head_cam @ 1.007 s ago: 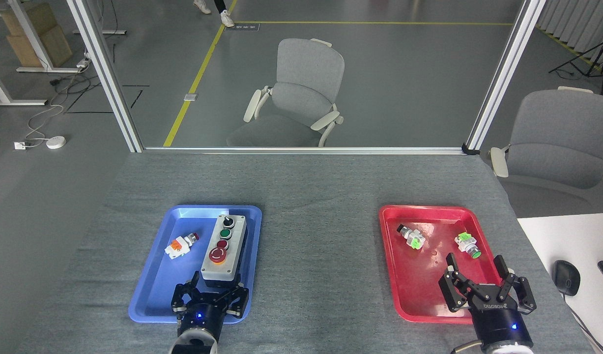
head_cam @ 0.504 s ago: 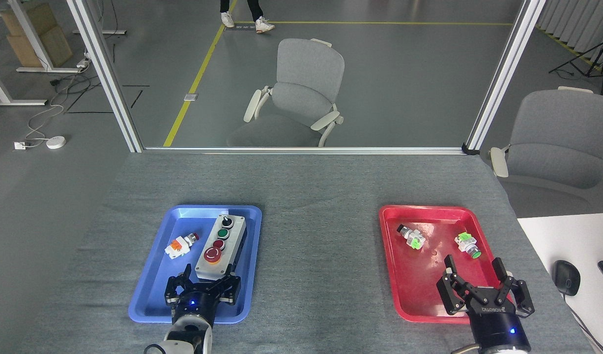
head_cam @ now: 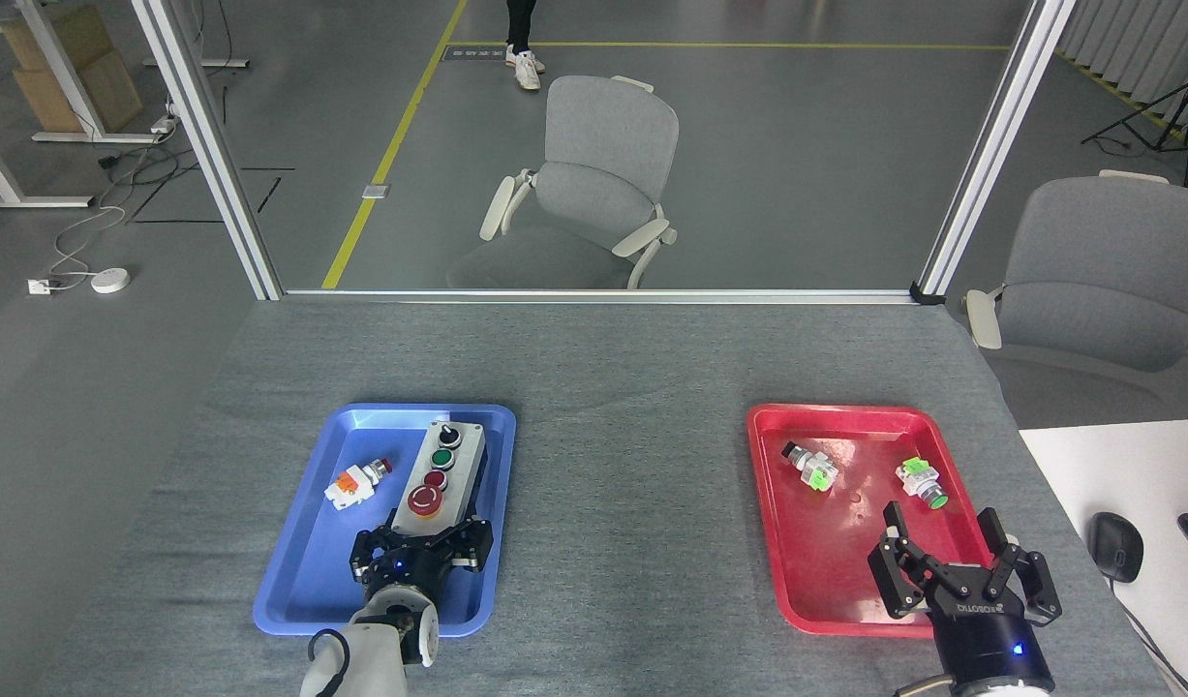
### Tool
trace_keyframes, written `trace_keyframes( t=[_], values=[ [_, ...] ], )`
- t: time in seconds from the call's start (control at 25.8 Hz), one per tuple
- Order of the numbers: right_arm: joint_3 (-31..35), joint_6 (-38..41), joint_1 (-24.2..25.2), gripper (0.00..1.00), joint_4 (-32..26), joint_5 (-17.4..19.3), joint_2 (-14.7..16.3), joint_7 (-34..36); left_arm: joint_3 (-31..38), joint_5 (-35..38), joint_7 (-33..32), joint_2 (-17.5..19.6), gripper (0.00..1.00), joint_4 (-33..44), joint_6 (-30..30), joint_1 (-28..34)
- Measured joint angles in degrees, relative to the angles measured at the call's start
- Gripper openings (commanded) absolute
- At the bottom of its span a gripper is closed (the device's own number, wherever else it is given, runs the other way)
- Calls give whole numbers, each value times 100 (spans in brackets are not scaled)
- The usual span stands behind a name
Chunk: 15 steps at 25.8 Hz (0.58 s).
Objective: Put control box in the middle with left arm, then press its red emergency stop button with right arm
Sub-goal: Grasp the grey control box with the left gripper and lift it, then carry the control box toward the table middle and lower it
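The control box (head_cam: 441,471), pale grey lid on a black base, lies lengthwise in the right half of the blue tray (head_cam: 298,581), slightly tilted. Its row of controls runs from a black knob at the far end to the red emergency stop button (head_cam: 425,500) at the near end. My left gripper (head_cam: 423,538) reaches over the near end of the box, with a finger against each long side, just behind the button. My right gripper (head_cam: 938,523) is open over the near part of the red tray (head_cam: 826,610), holding nothing. The middle (head_cam: 627,503) is bare grey felt between the trays.
A small white, orange and red push-button part (head_cam: 354,483) lies in the blue tray left of the box. Two small green-tipped parts (head_cam: 809,466) (head_cam: 921,482) lie in the red tray. A white desk with a black mouse (head_cam: 1114,545) adjoins at right. Chairs stand beyond the far edge.
My left gripper moved forward over the box's near end and closed in on its sides; the box turned slightly. My right gripper shifted a little. A person walks past in the background.
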<state>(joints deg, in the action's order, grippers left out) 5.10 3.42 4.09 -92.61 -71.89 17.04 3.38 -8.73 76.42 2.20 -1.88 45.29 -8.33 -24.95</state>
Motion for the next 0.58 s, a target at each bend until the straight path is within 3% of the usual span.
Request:
trace_keyframes(
  t=[0.04,0.08,0.12,0.39,0.58],
  values=[
    [6,1,1,98,-10,0,0,0,-3,-6,2,-10,54,-47,14,-38],
    [7,5,1,98,-18,-3,1,-1,-6,-8,8,-13,24,-72,38,-64],
    [9,7,4,98,-23,-7,1,-1,-10,-8,9,-10,0,-86,105,-80],
    [21,36,5,98,-33,-40,-12,-4,17,-27,7,61,0,174,514,-93],
    [26,37,-14,98,-28,-62,-46,-6,261,-201,-3,270,0,1544,545,310]
  ],
)
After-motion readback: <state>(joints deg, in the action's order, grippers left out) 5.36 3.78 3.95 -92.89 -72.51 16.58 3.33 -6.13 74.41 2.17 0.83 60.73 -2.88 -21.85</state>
